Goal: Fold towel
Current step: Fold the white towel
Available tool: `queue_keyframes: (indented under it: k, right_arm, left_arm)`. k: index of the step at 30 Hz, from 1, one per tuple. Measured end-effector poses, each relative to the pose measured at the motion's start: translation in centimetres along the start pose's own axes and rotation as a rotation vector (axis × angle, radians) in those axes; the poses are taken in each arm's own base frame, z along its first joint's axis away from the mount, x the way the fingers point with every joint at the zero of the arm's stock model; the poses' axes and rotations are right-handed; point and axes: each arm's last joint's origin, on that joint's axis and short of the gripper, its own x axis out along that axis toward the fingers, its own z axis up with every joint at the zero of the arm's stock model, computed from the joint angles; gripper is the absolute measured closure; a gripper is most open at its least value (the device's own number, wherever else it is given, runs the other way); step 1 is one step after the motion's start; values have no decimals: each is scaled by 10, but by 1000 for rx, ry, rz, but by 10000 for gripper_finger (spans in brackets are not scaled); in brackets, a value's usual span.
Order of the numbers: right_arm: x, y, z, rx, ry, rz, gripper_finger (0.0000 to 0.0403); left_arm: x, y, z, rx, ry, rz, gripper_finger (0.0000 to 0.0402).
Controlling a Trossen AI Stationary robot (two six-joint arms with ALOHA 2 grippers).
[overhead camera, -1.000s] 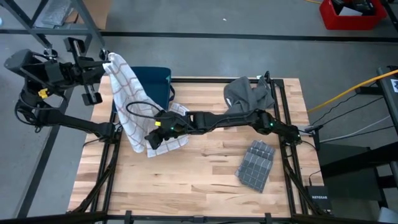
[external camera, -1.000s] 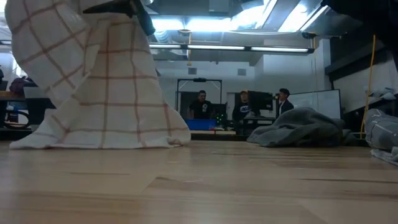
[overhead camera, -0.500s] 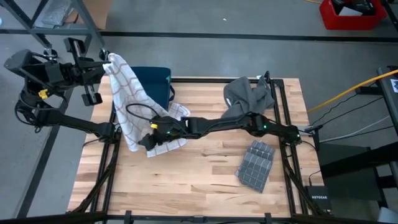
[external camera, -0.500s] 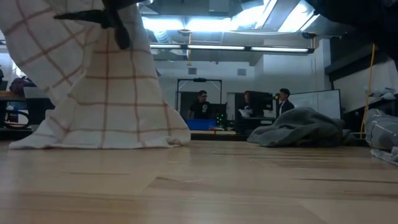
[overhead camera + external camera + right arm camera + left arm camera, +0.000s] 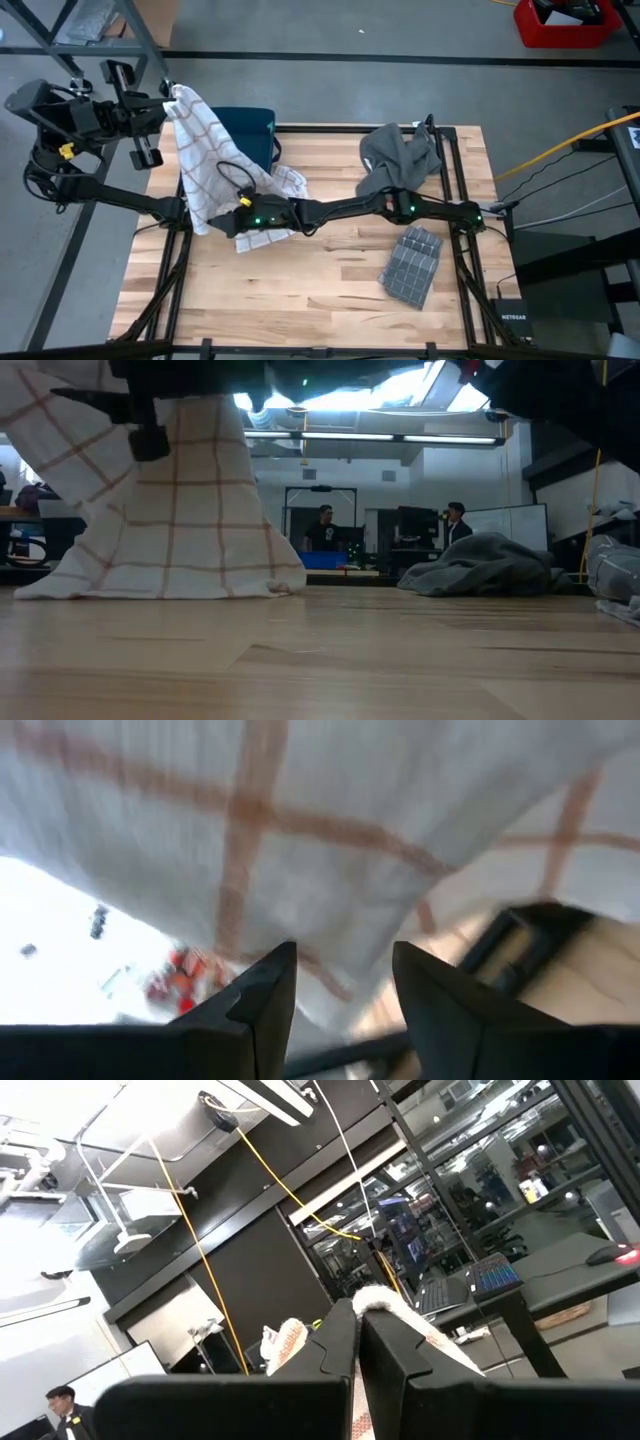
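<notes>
The towel (image 5: 215, 165) is white with thin red checks. Its top end is in my left gripper (image 5: 168, 93), which is shut on it, raised beyond the table's far left corner. From there the towel hangs down as a broad drape (image 5: 170, 510), and its lower end (image 5: 272, 218) lies crumpled on the wooden table (image 5: 320, 290). My right arm reaches across the table from the right. My right gripper (image 5: 222, 224) is open and roughly level, close up against the hanging cloth near its lower left edge (image 5: 330, 840). My left gripper pinches a bunched bit of the towel's top end (image 5: 385, 1296) between its two shut fingers, and a tuft of cloth shows past the tips. The fingers point slightly upward. The towel hangs below them, slack, its lower end on the table. Whether my right gripper touches the towel, I cannot tell.
A crumpled grey cloth (image 5: 398, 150) lies at the table's far right. A folded grey waffle cloth (image 5: 412, 262) lies at the near right. A dark blue thing (image 5: 248, 132) sits behind the towel. People stand in the room beyond the table (image 5: 322, 530).
My right gripper has moved toward the table's left edge and downward along the hanging towel, tipping to level and rolling somewhat. The gap between its fingers has stayed the same. My left gripper has kept the towel's top where it was.
</notes>
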Motion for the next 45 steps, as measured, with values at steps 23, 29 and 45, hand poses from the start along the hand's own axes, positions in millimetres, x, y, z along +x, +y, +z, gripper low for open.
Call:
queue_keyframes:
  k: [23, 29, 45]
  right_arm:
    - [7, -39, -6, -159, -410, 90, 230]
    - [3, -41, -1, -211, -509, 100, 230]
    - [-17, -70, -16, -231, -605, 215, 230]
  left_arm:
    - [-7, 3, 2, 18, -12, 10, 401]
    - [-10, 4, 3, 17, -19, 14, 401]
    - [-13, 5, 4, 31, -22, 17, 401]
